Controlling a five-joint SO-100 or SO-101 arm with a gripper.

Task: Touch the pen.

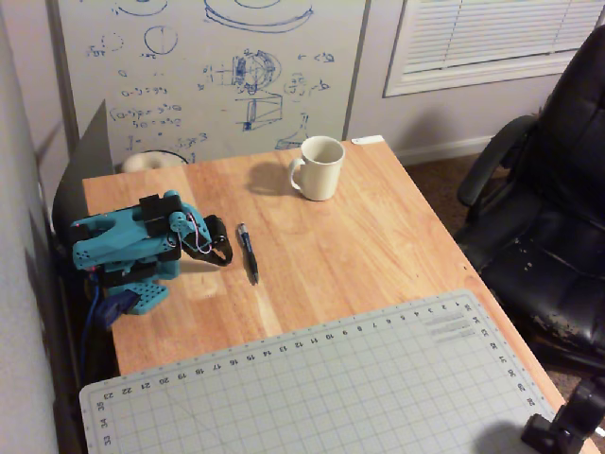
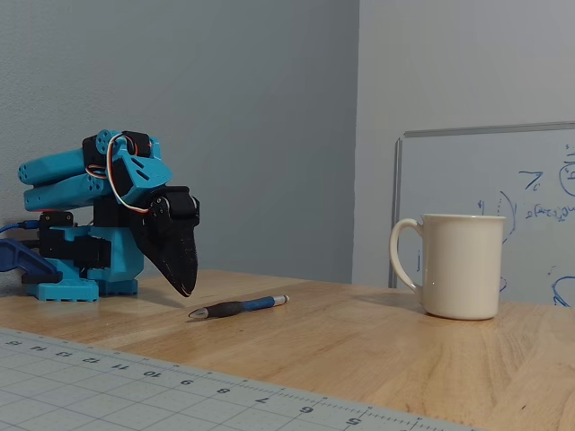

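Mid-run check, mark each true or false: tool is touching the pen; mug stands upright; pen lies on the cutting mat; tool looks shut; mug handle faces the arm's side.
1. The black tool touches the slim dark pen: false, a gap shows.
2. The white ceramic mug stands upright: true.
3. Pen lies on the grey gridded cutting mat: false, it lies on the bare wooden table.
4. Tool looks shut: true.
5. Mug handle faces the arm's side: true.
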